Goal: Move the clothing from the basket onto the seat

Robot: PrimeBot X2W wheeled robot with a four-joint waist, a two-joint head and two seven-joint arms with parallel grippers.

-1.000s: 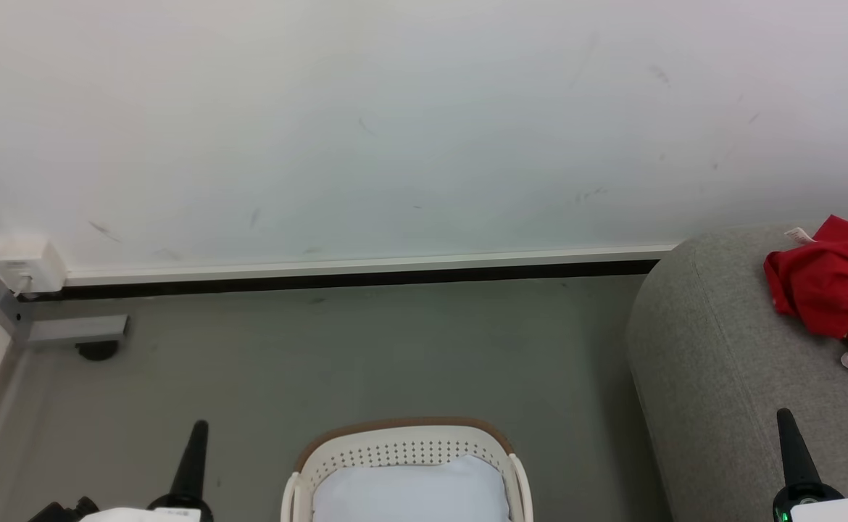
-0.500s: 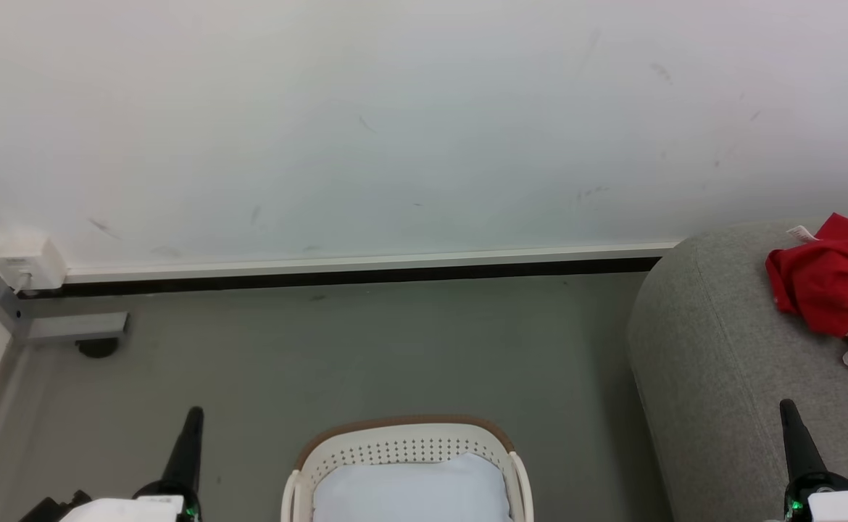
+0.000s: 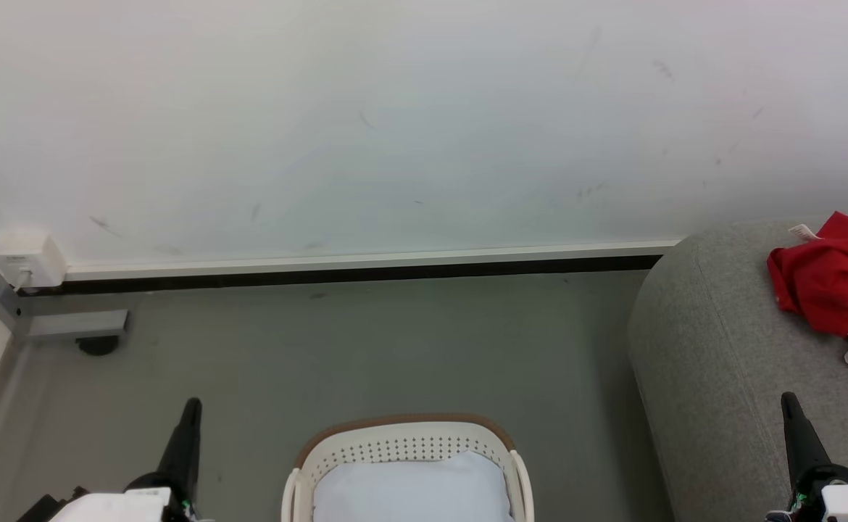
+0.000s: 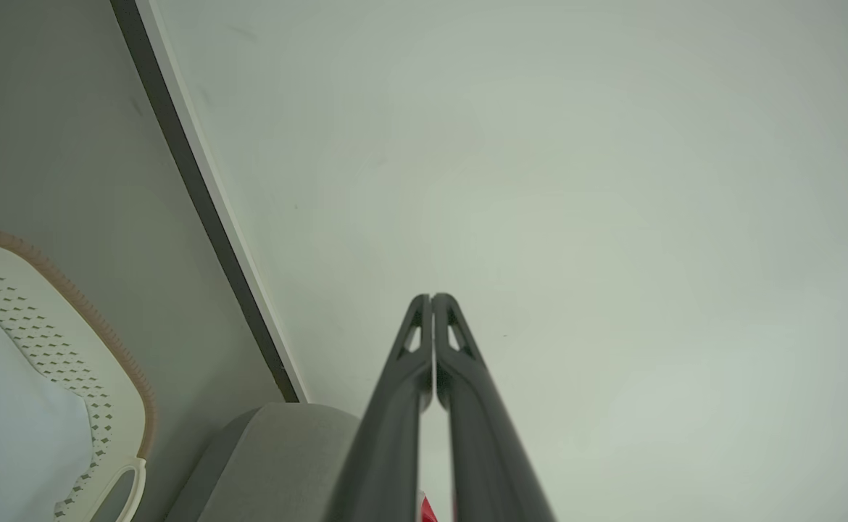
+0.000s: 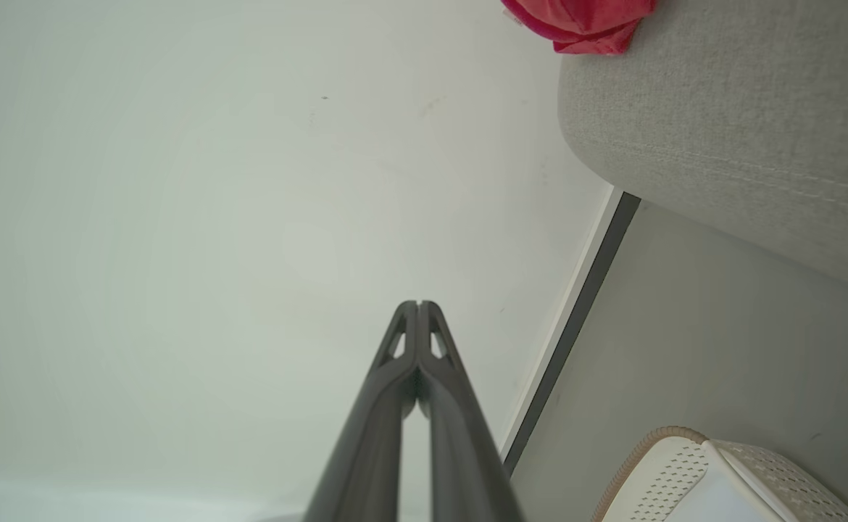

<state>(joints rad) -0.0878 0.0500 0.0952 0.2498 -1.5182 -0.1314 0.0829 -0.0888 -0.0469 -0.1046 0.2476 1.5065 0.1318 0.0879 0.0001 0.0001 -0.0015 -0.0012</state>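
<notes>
3 views toward wall point(image 3: 395, 109), basket point(image 3: 395, 453) shared

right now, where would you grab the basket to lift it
Take the basket by its side handles, left hand coming from its left, right hand from its right. They look like open loops to hook; the perforated wall is curved, with nothing to pinch.

No legible txt, brands or nos.; white tag point(image 3: 801, 233) on clothing point(image 3: 826, 283) too small to read.
</notes>
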